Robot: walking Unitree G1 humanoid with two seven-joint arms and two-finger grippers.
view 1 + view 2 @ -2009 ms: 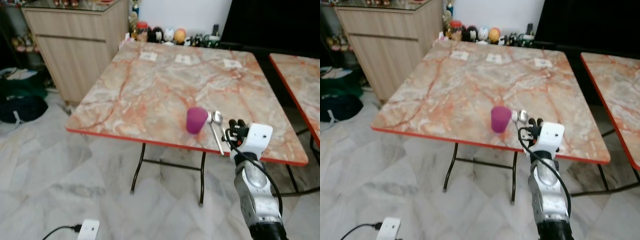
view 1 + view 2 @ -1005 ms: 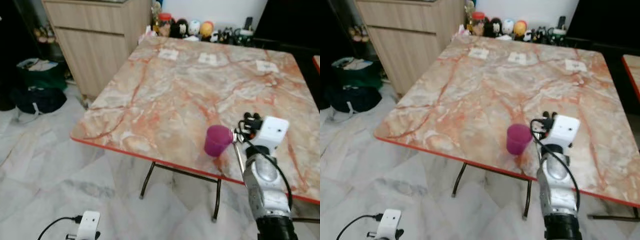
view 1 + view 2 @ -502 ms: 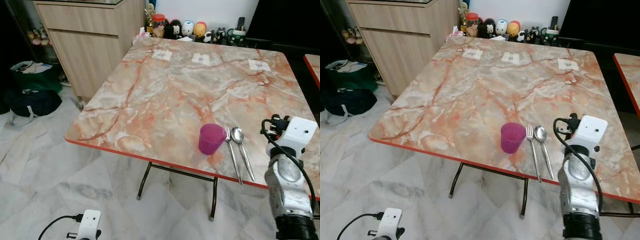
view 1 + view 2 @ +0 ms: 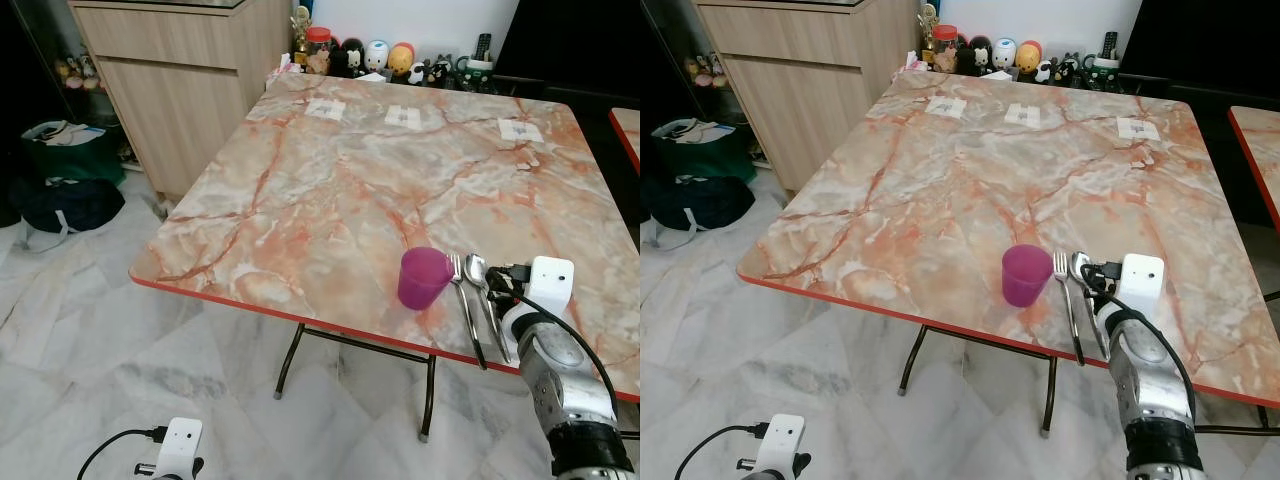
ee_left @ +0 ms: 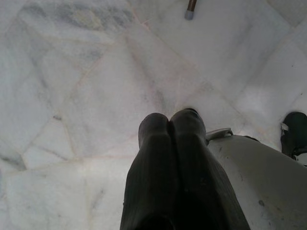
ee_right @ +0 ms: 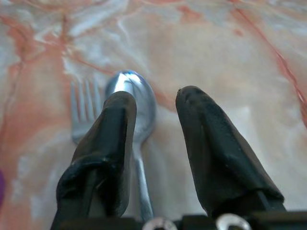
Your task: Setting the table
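In the left eye view the marble table (image 4: pixel 330 190) stands before the robot; near its front edge sit a purple cup (image 4: pixel 422 277), then a fork (image 4: pixel 462 305) just beside it on the robot's right, then a spoon (image 4: pixel 482 295) just beside the fork; fork and spoon lie side by side, long axes running from the front edge toward the far side, tines and bowl pointing away from the robot, handles reaching toward the red rim; the right gripper (image 4: pixel 503 276) sits at the spoon's right side, level with its bowl, on the silver arm rising from below.

In the right eye view the same row shows: cup, fork, spoon, with the gripper close against the spoon's bowl end.

In the left wrist view the left gripper (image 5: pixel 169 125) hangs over the pale marble floor (image 5: pixel 72 96), its two black fingers pressed together, holding nothing.

In the right wrist view the right gripper's fingers stand apart with a clear gap, gripping nothing; the spoon lies on the table partly behind one finger, its bowl pointing away along the fingers, its handle running back toward the wrist; the fork lies just to the spoon's left, parallel.
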